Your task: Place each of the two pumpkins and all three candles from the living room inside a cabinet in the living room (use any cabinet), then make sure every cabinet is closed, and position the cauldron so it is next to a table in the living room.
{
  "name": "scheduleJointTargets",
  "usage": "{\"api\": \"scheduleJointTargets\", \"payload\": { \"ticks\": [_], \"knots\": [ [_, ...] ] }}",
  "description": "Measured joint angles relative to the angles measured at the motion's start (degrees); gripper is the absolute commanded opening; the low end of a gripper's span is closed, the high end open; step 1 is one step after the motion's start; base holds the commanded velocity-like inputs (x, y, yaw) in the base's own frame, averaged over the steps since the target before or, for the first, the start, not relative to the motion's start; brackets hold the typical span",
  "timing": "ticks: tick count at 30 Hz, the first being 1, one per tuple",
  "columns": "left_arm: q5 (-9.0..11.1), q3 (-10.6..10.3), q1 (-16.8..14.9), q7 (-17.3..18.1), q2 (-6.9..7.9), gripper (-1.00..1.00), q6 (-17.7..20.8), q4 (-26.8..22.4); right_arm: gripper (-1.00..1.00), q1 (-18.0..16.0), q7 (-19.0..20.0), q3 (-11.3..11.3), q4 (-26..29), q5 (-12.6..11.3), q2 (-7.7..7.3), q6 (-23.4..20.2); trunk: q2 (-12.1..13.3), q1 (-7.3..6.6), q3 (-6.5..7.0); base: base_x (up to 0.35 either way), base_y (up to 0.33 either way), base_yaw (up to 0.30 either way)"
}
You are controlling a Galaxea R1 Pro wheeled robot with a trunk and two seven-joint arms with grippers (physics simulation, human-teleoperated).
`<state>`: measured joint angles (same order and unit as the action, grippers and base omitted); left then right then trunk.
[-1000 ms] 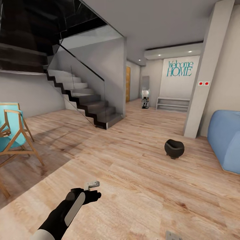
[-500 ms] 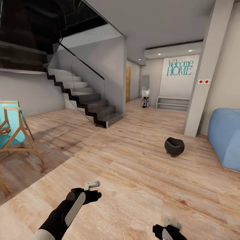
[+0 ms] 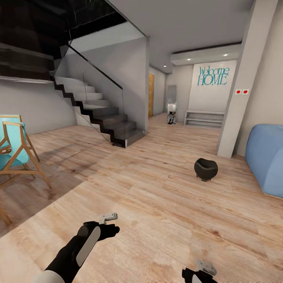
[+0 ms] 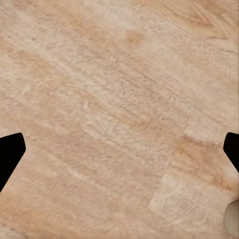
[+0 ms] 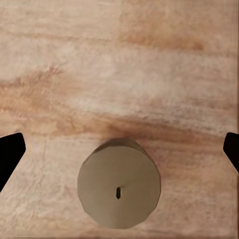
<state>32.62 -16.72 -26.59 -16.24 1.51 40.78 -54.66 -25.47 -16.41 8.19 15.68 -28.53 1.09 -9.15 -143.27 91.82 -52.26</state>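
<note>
The black cauldron (image 3: 205, 169) stands on the wood floor at mid right, well ahead of both arms. A beige candle (image 5: 119, 189) stands upright on the floor, seen from above in the right wrist view, directly under my right gripper (image 5: 119, 149), which is open with its fingertips (image 5: 11, 152) wide apart and clear of the candle. My right gripper (image 3: 204, 269) sits at the bottom edge of the head view. Held out over bare floor, my left gripper (image 3: 109, 217) is open and empty (image 4: 119, 149). A small beige edge (image 4: 232, 219) peeks in at the left wrist view's corner.
A blue sofa (image 3: 267, 161) lies at the right, with a white pillar (image 3: 239, 86) behind the cauldron. A turquoise wooden chair (image 3: 13, 153) stands at the left. A staircase (image 3: 98, 114) rises at the back left, and a hallway runs straight ahead.
My right gripper has come up into the bottom of the head view. The whole view has shifted slightly, so the camera moved. The left arm and cauldron have not moved.
</note>
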Motion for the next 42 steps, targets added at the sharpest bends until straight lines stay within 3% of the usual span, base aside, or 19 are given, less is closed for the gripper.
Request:
{"api": "scheduleJointTargets", "payload": {
  "ticks": [42],
  "knots": [
    [0.0, 0.0, 0.0, 0.0, -0.09, 1.00, 0.0, 0.0, 1.00, 0.0, 0.5, 0.3, -0.1, -0.1, 0.96, 0.8, -0.6, 1.08, -9.37, 0.000, 0.000, 0.019]
  ]
}}
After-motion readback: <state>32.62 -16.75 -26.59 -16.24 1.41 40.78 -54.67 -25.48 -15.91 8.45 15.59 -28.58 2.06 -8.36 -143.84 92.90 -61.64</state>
